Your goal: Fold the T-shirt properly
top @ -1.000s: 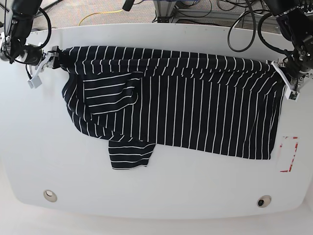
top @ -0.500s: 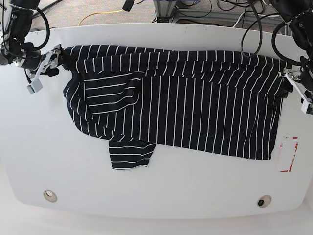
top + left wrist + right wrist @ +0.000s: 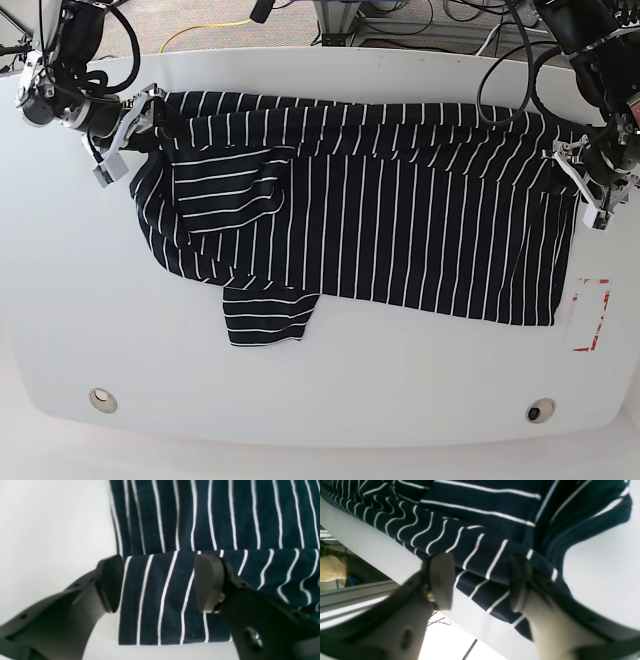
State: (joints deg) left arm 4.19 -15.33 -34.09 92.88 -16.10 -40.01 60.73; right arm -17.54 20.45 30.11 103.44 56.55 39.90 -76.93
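The T-shirt (image 3: 370,210) lies spread across the far half of the white bench (image 3: 320,400), its long side running from one arm to the other, with a folded band of fabric along its far edge and one short sleeve (image 3: 268,315) sticking out toward the near side. The left tool (image 3: 157,582) sits at the shirt's end on the right of the base view; its two dark fingers (image 3: 208,582) stand clearly apart, straddling a folded corner of the striped cloth without pinching it, one finger over the bare bench just beside the hem. The right tool (image 3: 480,580) is at the opposite end, at the far corner of the shirt near the bench edge; its dark fingers (image 3: 442,580) are also spread, with a bunched fold of fabric lying between them and touching the finger on the right of that view, not clamped. A red-and-white label (image 3: 588,313) lies on the bench just beside the shirt.
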